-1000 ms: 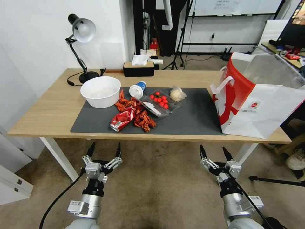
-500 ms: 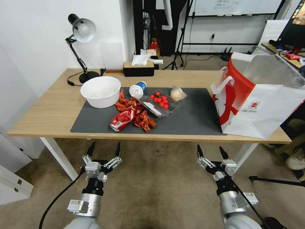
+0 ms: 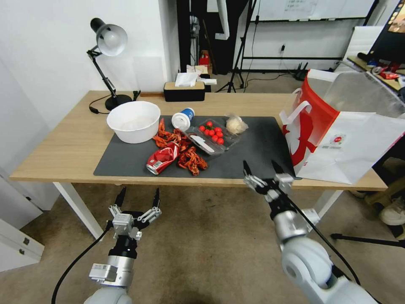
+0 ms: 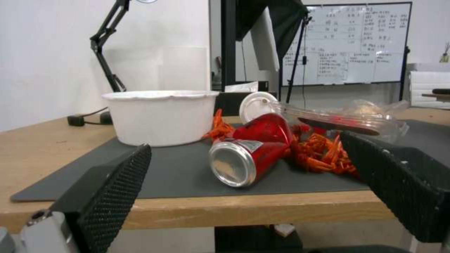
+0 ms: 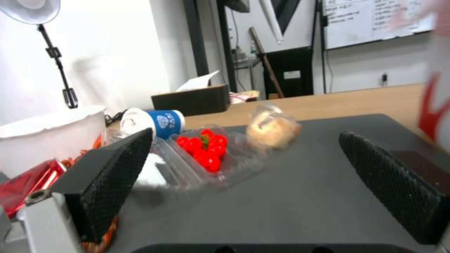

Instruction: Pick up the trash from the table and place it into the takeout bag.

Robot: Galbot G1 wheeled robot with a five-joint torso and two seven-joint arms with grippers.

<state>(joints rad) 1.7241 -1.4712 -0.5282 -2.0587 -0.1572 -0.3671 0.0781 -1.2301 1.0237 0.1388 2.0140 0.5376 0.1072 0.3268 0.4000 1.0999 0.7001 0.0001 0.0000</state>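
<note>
Nearest the robot, the left gripper (image 3: 138,202) hangs just short of the front edge of the counter (image 3: 63,147), fingers spread and empty — a waiting pose, level with the tabletop so that its wrist view looks straight across at the crushed red soda can (image 4: 251,151).

The right gripper (image 3: 265,171) is raised to the counter's front edge, just at the near border of the dark grey mat (image 3: 253,156), its fingers also spread wide with nothing between them; that opening suits an approach to something bulky. It points toward the clear plastic tray of red tomatoes (image 5: 206,154) and the crumpled clear wrapper (image 5: 272,129) beyond, so one of those is probably its target, though I cannot tell which.

The trash lies clustered mid-mat: the can on its side among orange-red scraps (image 3: 190,158), the tray touching them, the blue-and-white paper cup (image 3: 182,118) tipped over behind, the white bowl (image 3: 133,121) upright at the mat's left.

The takeout bag (image 3: 346,131) stands at the counter's right end, well apart from the pile, mouth open upward — ready to receive drops from above. Nothing seems bagged yet.
</note>
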